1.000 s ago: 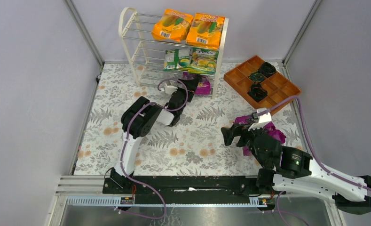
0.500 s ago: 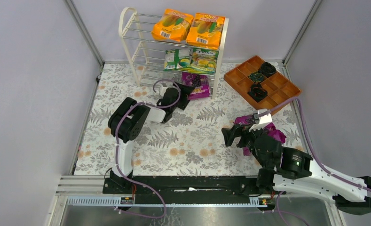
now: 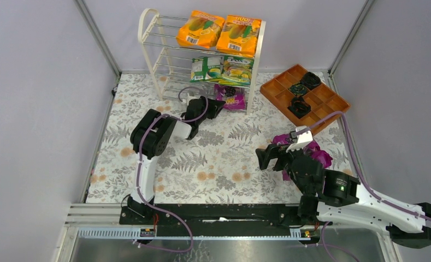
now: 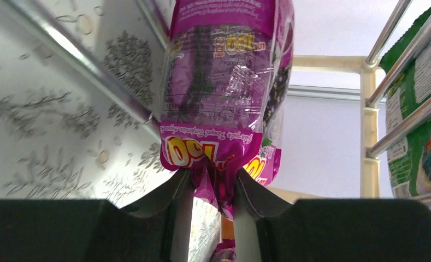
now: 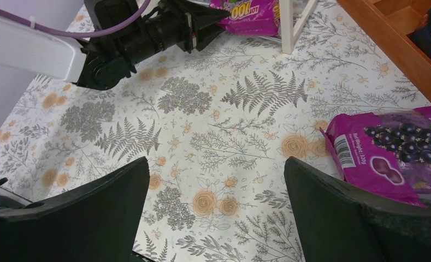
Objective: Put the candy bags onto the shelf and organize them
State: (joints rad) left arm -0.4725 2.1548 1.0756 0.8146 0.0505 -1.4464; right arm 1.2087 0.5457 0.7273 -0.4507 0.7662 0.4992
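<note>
The cream shelf (image 3: 147,33) holds two orange candy bags (image 3: 199,28) on top and two green ones (image 3: 206,68) on the middle tier. A purple candy bag (image 3: 234,99) lies at the bottom tier's front. My left gripper (image 3: 216,105) is shut on the near seam of this purple bag (image 4: 224,82), the left gripper (image 4: 213,180) fingers pinching crumpled foil. My right gripper (image 3: 265,155) hangs open over the floral mat, nothing between the right gripper (image 5: 216,180) fingers. Another purple bag (image 5: 388,158) lies just right of it, partly under the right arm (image 3: 321,157).
An orange compartmented tray (image 3: 281,93) with small black round objects stands right of the shelf. Chrome rods (image 4: 399,125) and a green bag (image 4: 420,109) sit close on the right above the left gripper. The shelf leg (image 5: 292,24) stands near the tray (image 5: 399,33).
My left gripper drew back from the shelf a little, then closed from wide open onto the purple bag's near edge. The right arm has barely moved and stays open.
</note>
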